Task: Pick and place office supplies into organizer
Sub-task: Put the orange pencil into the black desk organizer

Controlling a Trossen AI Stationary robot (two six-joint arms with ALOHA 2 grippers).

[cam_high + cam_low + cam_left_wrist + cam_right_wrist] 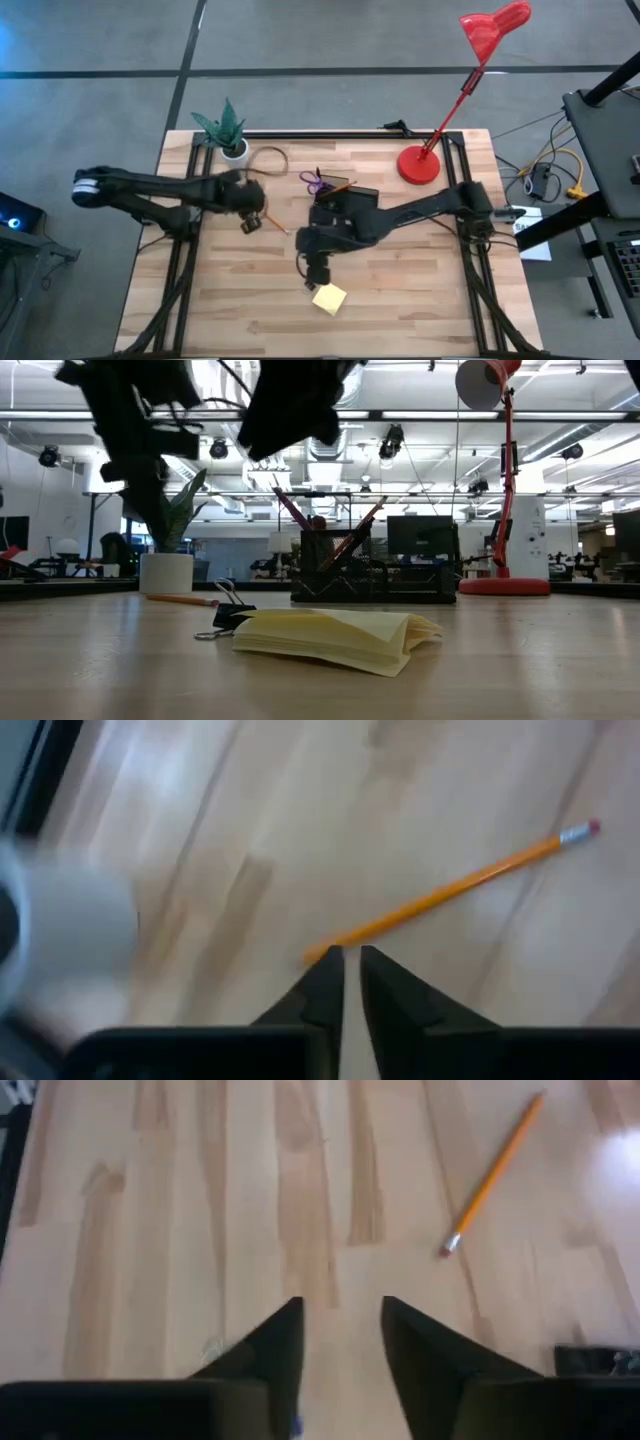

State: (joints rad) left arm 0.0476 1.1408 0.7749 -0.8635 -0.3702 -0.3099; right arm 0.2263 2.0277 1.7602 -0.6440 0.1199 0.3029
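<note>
I see the organizer [345, 200] standing near the middle of the worktop [420, 290], toward its far side, a black tray with a taller part. In the low view pencils and a purple handle lean out of that taller part. The purple-handled scissors [314, 181] show at its far left corner from above.

One orange pencil [277, 224] lies loose on the wood to the left of the organizer — the left wrist view shows it [455, 892] slanting across the boards with its eraser end away from the fingertips. The right wrist view catches the same pencil [494, 1172] farther off.

The yellow sticky-note pad [329, 297] sits nearer the front edge, below the organizer in the high view. In the low view it [340, 637] lies flat with its pages slightly fanned, and a black binder clip [228, 619] rests just beside it.

The left gripper [252, 222] hangs above the loose pencil's end. Its fingers [325, 985] are nearly pressed together, only a thin slit between them, with nothing pinched, and the pencil's tip shows just past them.

The right gripper [317, 268] is between the organizer and the sticky-note pad. Its fingers [275, 1350] are spread apart over bare wood, holding nothing.

Farther out, a potted green plant [226, 130] stands at the far left of the worktop and a red desk lamp [420, 163] at the far right — both well apart from the supplies.
</note>
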